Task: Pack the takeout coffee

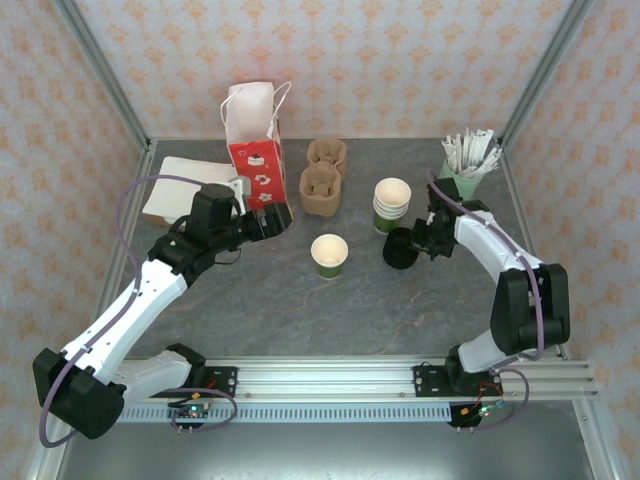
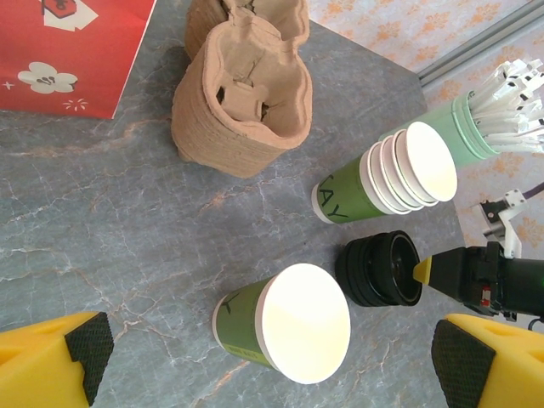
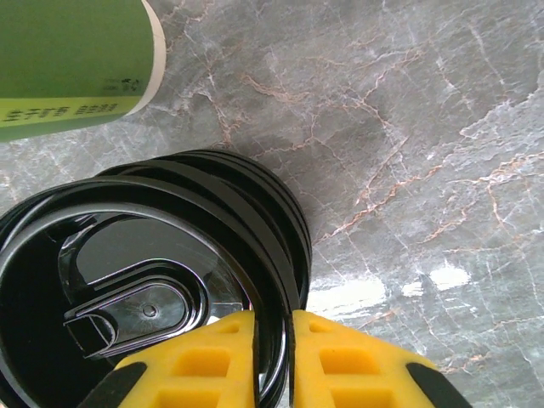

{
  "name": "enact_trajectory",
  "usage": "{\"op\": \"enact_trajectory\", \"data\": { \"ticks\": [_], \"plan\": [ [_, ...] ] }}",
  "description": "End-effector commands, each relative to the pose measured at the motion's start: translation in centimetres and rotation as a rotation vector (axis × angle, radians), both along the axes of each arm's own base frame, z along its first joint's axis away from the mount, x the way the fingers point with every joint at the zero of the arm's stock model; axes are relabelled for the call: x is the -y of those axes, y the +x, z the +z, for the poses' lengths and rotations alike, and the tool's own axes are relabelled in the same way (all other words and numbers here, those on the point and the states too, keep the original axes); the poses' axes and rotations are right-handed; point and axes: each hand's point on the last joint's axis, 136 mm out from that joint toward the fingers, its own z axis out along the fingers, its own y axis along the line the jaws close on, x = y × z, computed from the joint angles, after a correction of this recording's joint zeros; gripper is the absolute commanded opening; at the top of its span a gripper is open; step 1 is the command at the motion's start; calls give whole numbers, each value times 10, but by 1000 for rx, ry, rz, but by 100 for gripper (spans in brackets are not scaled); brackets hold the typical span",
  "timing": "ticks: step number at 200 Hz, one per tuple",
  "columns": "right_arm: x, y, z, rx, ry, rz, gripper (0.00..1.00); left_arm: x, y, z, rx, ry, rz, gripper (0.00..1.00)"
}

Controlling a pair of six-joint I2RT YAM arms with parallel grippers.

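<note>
Carefully now: my right gripper (image 3: 273,357) is pinched on the rim of the top lid (image 3: 127,255); the nested lids (image 3: 293,229) beneath may lift too. My left gripper (image 1: 270,222) hangs wide open, empty.

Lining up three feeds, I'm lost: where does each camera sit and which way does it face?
Top external: above and behind the bases, looking down the table; shows left hand, right hand.
Left wrist: on the left arm, facing right over the lone green cup; own fingertips at bottom corners.
Right wrist: looking down; own fingers pinch the black lids.
All three share those lids.
</note>
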Motion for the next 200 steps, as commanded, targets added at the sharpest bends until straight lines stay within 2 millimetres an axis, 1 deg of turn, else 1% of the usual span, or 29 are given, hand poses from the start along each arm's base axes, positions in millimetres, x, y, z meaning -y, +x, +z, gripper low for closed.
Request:
{"op": "enact_trajectory", "data": {
  "ticks": [1, 37, 51, 76, 102, 119, 136, 150, 169, 200],
  "plan": [
    [9, 0, 22, 51, -34, -10, 15, 7, 0, 25, 48, -36, -23, 99],
    [6, -2, 35, 91, -11, -6, 15, 17, -1, 33, 47, -88, -57, 98],
    [5, -3, 37, 107, -6, -7, 15, 22, 0, 36, 46, -110, -70, 98],
    [7, -5, 29, 80, -16, -3, 16, 25, 1, 35, 42, -104, -81, 97],
    [7, -9, 13, 27, -21, 2, 16, 25, 1, 30, 30, -89, -77, 97],
    [6, -9, 10, 22, -18, -3, 15, 24, 0, 29, 27, -84, -76, 97],
    [5, -8, 18, 55, -7, -7, 15, 25, 0, 32, 29, -94, -81, 97],
    [4, -7, 28, 85, 1, -6, 15, 31, 0, 33, 23, -120, -99, 97],
    [1, -7, 39, 121, 27, 4, 15, 46, -1, 35, 4, -168, -145, 97],
    [-13, -9, 59, 206, 111, 20, 15, 80, -4, 44, -23, -225, -247, 97]
  ]
}}
